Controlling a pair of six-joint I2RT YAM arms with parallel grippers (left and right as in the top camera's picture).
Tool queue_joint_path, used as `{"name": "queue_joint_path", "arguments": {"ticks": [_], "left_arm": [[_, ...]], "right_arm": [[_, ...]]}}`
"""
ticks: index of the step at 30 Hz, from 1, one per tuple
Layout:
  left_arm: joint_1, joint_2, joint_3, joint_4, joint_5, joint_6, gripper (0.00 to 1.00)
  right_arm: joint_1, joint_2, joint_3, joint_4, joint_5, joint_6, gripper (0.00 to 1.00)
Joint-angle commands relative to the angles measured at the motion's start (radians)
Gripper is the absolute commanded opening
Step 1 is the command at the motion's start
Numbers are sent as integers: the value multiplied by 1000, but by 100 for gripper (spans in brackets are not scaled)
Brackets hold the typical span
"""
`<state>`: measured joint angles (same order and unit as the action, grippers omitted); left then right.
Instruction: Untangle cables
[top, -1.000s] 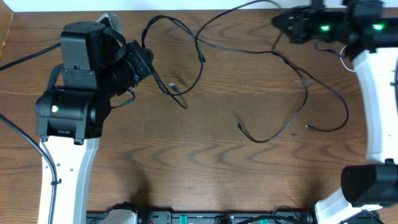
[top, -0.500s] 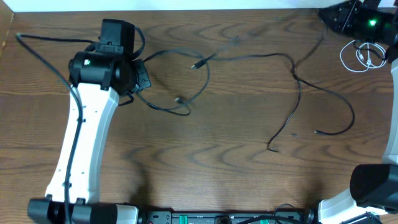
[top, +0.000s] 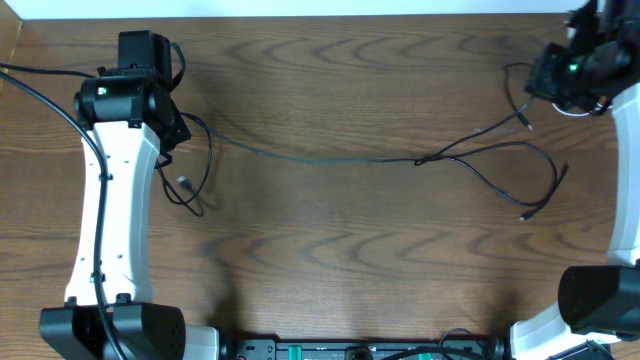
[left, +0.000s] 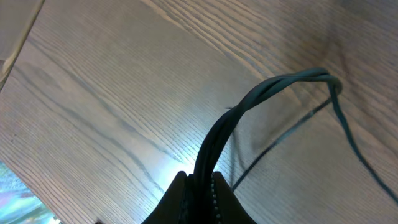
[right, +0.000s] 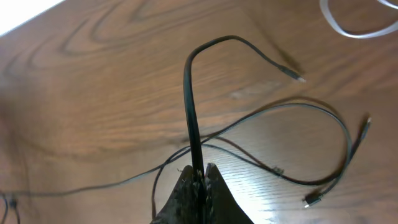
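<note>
Thin black cables (top: 330, 158) lie drawn out in a long line across the brown wood-grain table (top: 330, 270). They run from my left gripper (top: 168, 130) at the left side to my right gripper (top: 545, 80) at the far right.

Left wrist view: my left gripper (left: 199, 183) is clenched on a twisted bundle of black cord (left: 249, 102), which rises from the fingertips, bends over and drops toward the wood.

Right wrist view: my right gripper (right: 200, 174) is pinched closed on a single black cord (right: 189, 87) that arches upward and ends in a small plug (right: 298, 78). Beyond it, further black strands loop on the table, one ending in another plug (right: 312, 200). A short thin white cord (right: 357, 36) lies curled apart from them.

Overhead view: near the left arm, a loose loop with a small connector (top: 184, 182) hangs above the table.
</note>
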<state>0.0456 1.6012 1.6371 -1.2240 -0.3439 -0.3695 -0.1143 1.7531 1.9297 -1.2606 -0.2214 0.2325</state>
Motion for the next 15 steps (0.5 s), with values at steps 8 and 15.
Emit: {"name": "queue_joint_path", "arguments": {"ticks": [8, 15], "left_arm": [[3, 0, -20, 21, 792, 559, 44], [-82, 2, -83, 51, 808, 560, 57]], "right_arm": [[90, 0, 11, 3, -43, -51, 1], [90, 0, 11, -1, -43, -55, 1]]}}
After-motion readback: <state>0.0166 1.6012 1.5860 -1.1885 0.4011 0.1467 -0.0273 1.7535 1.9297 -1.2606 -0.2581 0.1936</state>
